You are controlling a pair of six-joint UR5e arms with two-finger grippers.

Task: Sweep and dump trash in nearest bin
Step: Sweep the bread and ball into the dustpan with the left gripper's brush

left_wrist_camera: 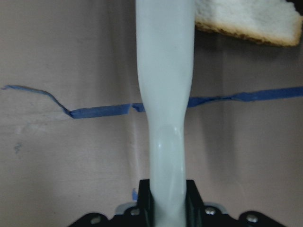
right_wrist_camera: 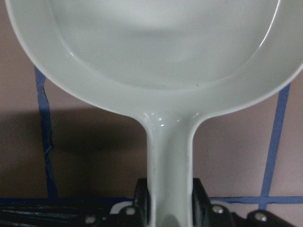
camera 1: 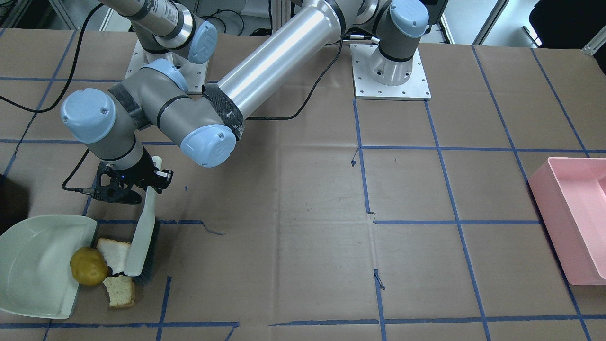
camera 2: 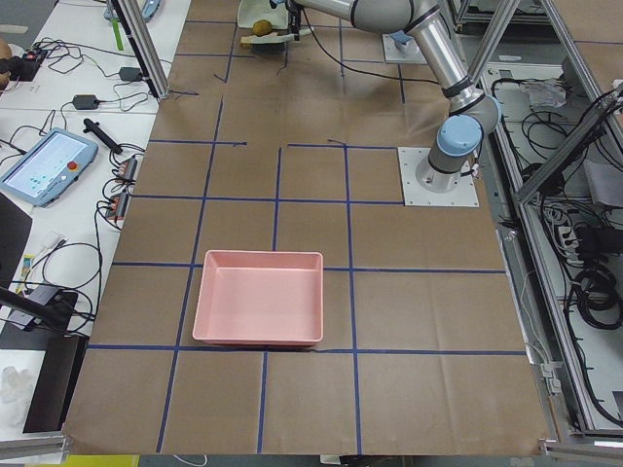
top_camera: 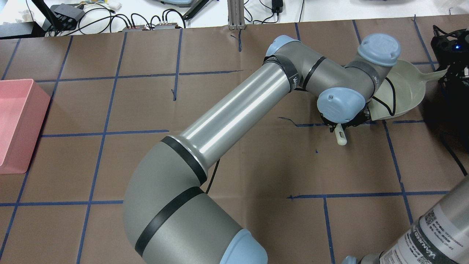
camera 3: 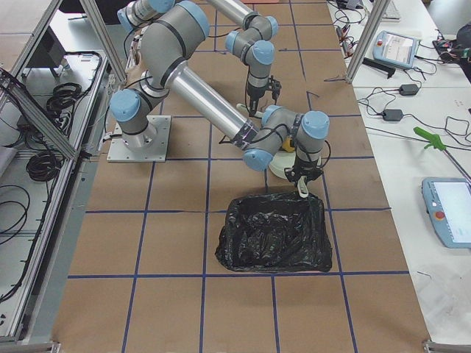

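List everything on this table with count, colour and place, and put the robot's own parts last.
potato-like lump: one, yellow-brown, at the dustpan's open edge.
bread slices: two, white with tan crust, beside the lump, between dustpan and brush.
dustpan: one, pale green, near the table's end on the robot's right.
brush: one, pale handle, dark bristles, against the bread.
bin: one, black, beyond the dustpan at that same end.
tray: one, pink, opposite end.
table: one, brown with a blue tape grid.
left gripper: shut on the brush handle.
right gripper: shut on the dustpan handle.
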